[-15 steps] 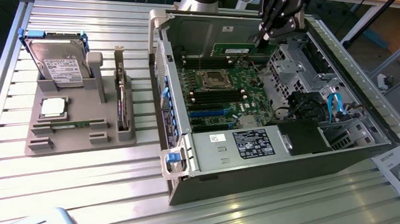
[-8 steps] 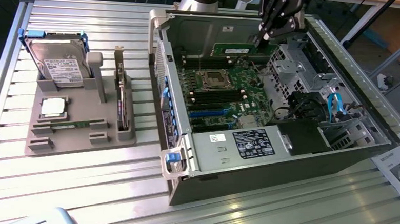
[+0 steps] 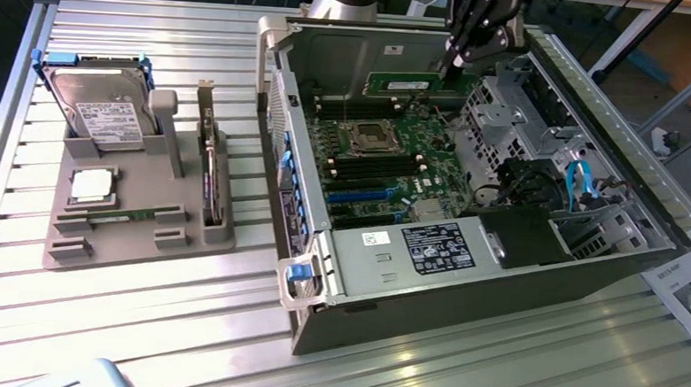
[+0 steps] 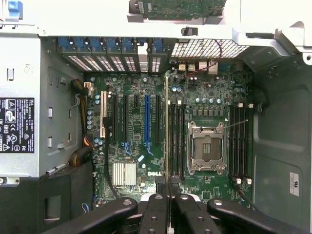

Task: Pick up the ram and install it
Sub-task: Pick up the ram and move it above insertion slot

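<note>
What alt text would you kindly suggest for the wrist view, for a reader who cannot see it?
The pincer, shut on the ram seen edge-on, hangs above an open computer's motherboard. The ram runs alongside the memory slots next to the empty processor socket.

Open black metal computer case [image 3: 459, 301] lies on slatted silver metal table [image 3: 137, 324], exterior view's right. Grey moulded plastic holder [image 3: 176, 162] on table, exterior view's left of case. In holder: silver hard drive [image 3: 104, 114] upright at far end; square silver processor chip [image 3: 93, 186] flat before it; dark expansion card [image 3: 210, 182] upright on side nearest case. Green motherboard [image 3: 412, 175] inside case. Long thin green ram stick [image 3: 401, 84] held in black gripper [image 3: 449, 75], above motherboard.
</note>
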`<state>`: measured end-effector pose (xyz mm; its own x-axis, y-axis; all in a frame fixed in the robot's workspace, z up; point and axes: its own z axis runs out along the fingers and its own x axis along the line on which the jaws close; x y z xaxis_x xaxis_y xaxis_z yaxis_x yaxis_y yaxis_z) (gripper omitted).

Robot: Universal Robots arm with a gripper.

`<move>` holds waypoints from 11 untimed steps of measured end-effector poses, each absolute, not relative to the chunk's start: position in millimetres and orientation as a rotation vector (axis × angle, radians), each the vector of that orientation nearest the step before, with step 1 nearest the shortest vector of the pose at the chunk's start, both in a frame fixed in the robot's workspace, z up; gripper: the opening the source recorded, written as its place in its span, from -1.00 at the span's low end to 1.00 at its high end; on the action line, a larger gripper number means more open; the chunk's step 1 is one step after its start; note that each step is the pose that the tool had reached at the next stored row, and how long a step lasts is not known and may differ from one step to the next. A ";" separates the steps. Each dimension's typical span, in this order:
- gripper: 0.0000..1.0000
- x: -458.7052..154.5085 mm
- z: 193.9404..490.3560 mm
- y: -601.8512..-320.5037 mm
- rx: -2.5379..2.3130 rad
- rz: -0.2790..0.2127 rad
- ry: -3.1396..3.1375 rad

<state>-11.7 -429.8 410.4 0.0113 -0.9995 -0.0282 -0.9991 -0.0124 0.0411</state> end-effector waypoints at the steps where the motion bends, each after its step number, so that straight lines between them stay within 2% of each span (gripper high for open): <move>1: -0.76 -11.7 410.2 -427.8 2.227 -0.077 -2.201; 11: -0.76 -11.7 408.8 -419.2 2.227 -0.077 -2.201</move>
<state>-11.7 -419.2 408.8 0.0113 -0.9995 -0.0282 -0.9991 -0.0125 0.0411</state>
